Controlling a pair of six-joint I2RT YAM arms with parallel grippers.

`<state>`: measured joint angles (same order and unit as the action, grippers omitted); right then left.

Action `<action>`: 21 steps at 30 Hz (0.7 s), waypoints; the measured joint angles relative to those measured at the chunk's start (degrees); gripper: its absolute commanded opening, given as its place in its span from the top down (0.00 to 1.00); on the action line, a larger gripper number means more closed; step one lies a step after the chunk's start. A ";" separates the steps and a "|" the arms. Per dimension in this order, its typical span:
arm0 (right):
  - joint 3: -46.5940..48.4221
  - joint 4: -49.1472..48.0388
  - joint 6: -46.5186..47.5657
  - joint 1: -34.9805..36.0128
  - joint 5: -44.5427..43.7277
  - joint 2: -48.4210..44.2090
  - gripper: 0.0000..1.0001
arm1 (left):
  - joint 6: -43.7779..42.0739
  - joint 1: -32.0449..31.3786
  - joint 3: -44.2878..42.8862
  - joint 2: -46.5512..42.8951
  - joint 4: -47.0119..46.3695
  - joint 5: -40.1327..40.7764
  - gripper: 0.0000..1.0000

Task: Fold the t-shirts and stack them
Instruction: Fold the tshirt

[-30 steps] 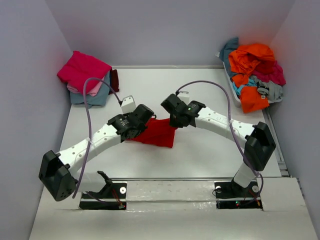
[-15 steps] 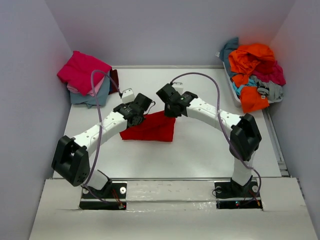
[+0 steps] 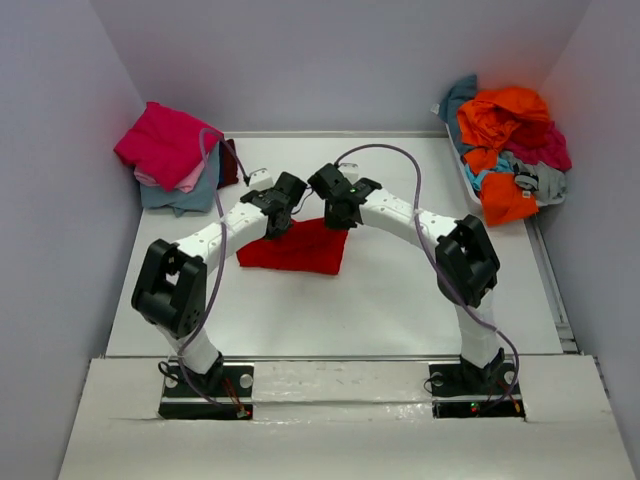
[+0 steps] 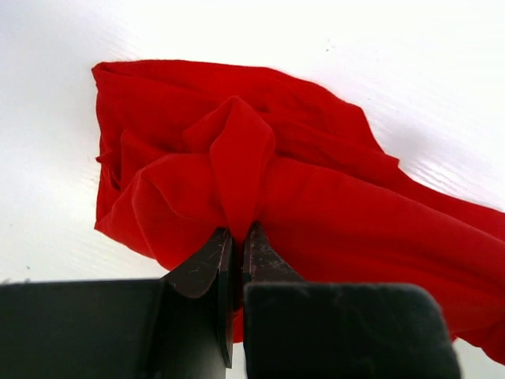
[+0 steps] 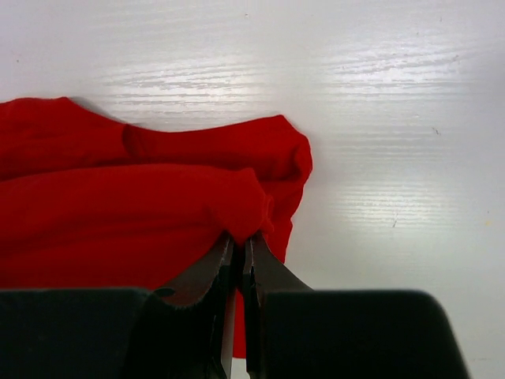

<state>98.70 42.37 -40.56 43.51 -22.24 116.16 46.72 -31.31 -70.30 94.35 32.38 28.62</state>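
Now the red t-shirt point(image 3: 296, 250) lies on the white counter point(image 3: 420, 300), a little left of centre, with its far edge pinched up at two places. The left claw point(image 4: 235, 237) is clamped tight on a bunched fold near the shirt's far left corner. The right claw point(image 5: 239, 241) is clamped tight on the cloth just inside the far right corner. In the right wrist view that corner ends just right of the fingertips, with bare counter beyond it. The shirt's near edge rests flat. Open counter runs all round it: a broad strip toward the arm bases, a wide stretch on the right, and a narrower band up to the far wall.

Compared with a second ago, both arms have reached farther from their bases, and their elbows now stand taller and closer in. The shirt has travelled with them, away from the bases and slightly leftward, and it is still about as wide from side to side. Both claws keep the same tight pinch.

At the far left corner sits a folded stack point(image 3: 172, 158) of shirts, magenta on top, with pink and grey-blue below. It is near the left claw but apart from it. A tray point(image 3: 462, 180) at the far right holds a loose heap point(image 3: 508, 130) of orange, magenta, teal and grey shirts, well apart from the red one. Purple cables point(image 3: 395, 152) arch over both forearms
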 measured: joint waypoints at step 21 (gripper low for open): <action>3.72 -2.56 3.43 -2.69 1.46 3.61 0.43 | -0.50 2.34 -7.65 9.05 0.61 0.42 0.12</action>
<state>102.41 39.81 -37.12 40.82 -20.78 119.77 46.22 -28.97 -77.95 103.39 32.99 29.04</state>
